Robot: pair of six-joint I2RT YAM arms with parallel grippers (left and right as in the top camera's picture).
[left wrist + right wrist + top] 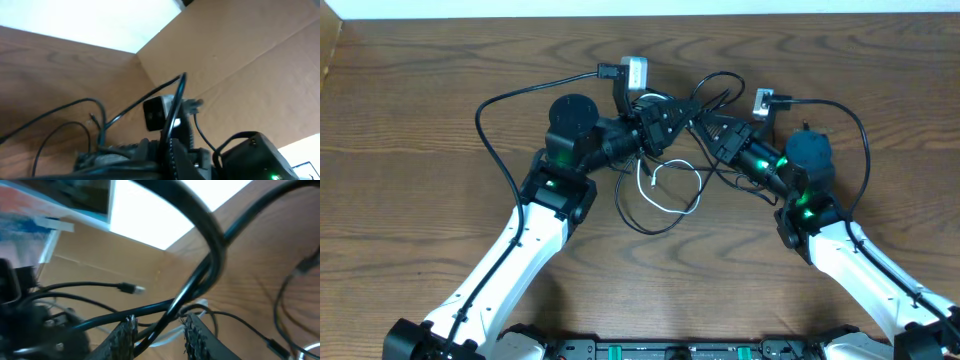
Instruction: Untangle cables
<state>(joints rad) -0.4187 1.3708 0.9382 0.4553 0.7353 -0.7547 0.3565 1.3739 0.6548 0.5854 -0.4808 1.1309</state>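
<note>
1. A brown wooden tabletop (420,70) fills the view from above, and a brown cardboard wall (240,65) stands at its edge.
2. Thin black and white bendy cables (699,192) hang in a messy knot above the middle of the tabletop, between the two arms.
3. Long black loops reach out to both sides.
4. One small silver plug (635,72) sits at the far side of the knot.
5. The left fingers (655,125) are pinched tight on a black cable in the knot.
6. The right fingers (125,335) stand a little apart, and a black cable runs through the gap between them.
</note>
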